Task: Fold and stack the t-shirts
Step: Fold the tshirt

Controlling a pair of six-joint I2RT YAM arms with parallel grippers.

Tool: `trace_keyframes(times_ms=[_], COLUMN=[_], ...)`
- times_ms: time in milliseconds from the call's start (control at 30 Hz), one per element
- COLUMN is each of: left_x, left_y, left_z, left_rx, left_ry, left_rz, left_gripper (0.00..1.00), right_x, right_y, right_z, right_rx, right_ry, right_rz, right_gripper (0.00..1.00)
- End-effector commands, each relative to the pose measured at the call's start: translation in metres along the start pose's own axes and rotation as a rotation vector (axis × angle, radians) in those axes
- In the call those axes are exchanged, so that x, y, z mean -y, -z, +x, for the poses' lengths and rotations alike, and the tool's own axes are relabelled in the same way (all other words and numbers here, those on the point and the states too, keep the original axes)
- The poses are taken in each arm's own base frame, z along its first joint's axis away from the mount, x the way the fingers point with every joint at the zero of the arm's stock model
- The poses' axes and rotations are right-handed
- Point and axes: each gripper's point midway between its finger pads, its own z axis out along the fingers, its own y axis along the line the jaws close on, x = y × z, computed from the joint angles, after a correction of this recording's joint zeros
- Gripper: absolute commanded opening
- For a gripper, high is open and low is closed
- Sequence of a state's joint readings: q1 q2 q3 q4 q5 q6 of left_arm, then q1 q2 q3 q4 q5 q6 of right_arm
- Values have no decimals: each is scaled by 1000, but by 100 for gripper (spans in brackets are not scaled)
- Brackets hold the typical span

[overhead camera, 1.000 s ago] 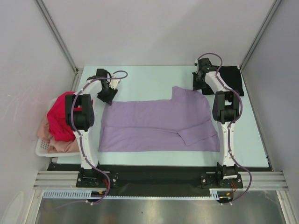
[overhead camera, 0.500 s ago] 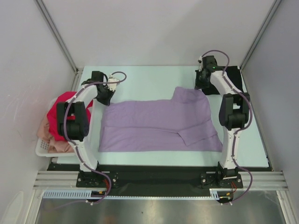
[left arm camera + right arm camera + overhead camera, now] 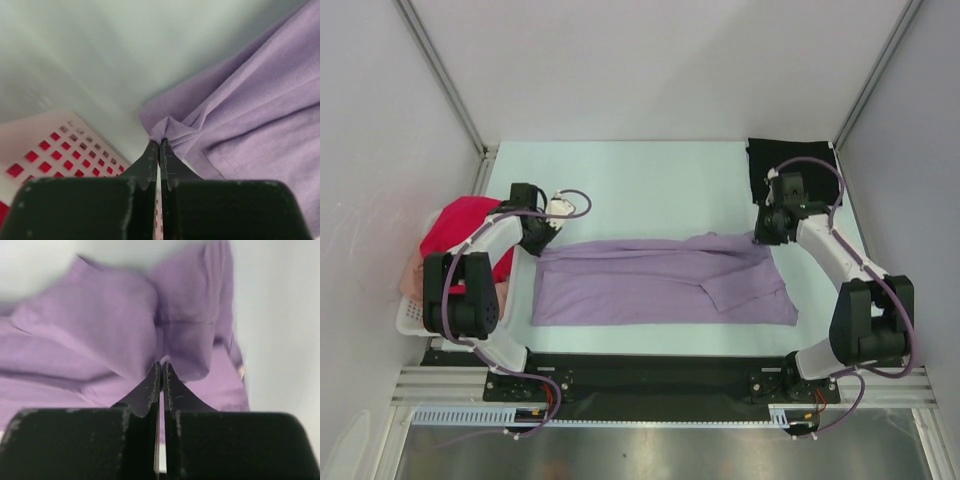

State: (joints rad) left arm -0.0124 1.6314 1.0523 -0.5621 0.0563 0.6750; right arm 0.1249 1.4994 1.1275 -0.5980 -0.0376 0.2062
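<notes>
Though crumpled, magenta-red t-shirt (image 3: 460,222) in basket (image 3: 412,318)

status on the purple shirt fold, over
Left pincer shut on lavender shirt far-left corner. Right pincer shut on far-right corner. Far edge doubled partway forward, fold unfinished. Nothing lying on it.

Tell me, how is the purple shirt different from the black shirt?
The purple shirt is pale; the black shirt is dark. The purple shirt lies spread wide across the middle of the table; the black shirt is a small folded square in the far right corner. The left tool and right tool pinch the purple shirt; no tool holds the black shirt. Both lie on the table.
</notes>
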Motion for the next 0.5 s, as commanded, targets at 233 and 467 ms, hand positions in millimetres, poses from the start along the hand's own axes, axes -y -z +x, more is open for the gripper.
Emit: trace_keyframes(times_ms=[233,467], left_x=[-28,-36], left_y=[25,32], left_z=[-42,-87], left_rx=[168,311], left_ry=[-60,-170], left_rz=[-114,-184], left_gripper=[0,1], right_x=[53,61], right_y=[20,32], right_z=[29,1], right_rx=[39,120], right_ry=[-179,-219], right_rz=[154,117], right_gripper=[0,0])
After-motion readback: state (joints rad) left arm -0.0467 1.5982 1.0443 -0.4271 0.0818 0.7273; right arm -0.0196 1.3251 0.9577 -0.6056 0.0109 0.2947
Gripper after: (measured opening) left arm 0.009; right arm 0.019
